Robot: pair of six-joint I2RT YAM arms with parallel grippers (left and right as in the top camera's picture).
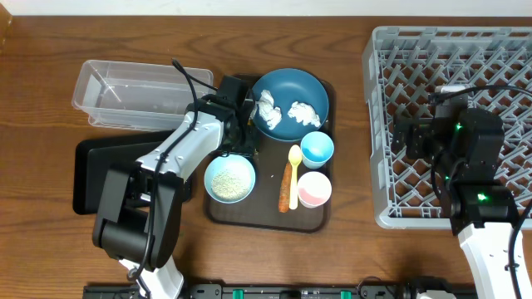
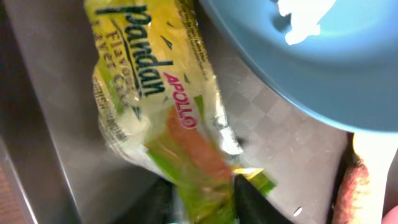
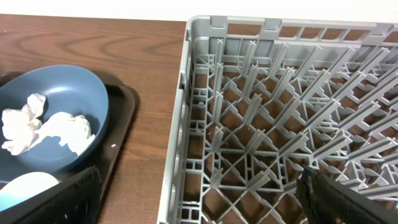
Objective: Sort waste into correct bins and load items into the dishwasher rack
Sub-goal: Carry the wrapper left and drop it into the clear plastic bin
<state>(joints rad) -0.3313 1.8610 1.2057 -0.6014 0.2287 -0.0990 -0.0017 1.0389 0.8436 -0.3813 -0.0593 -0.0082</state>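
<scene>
One wrapper is the job in hand. It is green-yellow, glossy and printed, and it lies on the tray just beside the rim of the plate. The left hand hangs low over it with its fingers drawn in narrow, and the wrapper's near end sits between them, touching both. It looks like a pinch on that end, though I cannot tell how firm. The right hand hangs over a corner of the rack, spread as wide as it goes, with nothing in it.

The wrapper is probably thin film — almost weightless, crinkly and slick, so it is likely to flop once it is off the tray. The flattened end is the better place to hold it, since the film there seems doubled and less likely to slide than the shiny belly. A straight lift should keep it clear of the plate's overhanging rim.

The tub and the black bin sit to the left of the tray. Which one takes the wrapper is not plain from here. Two tissues lie on the plate.
</scene>
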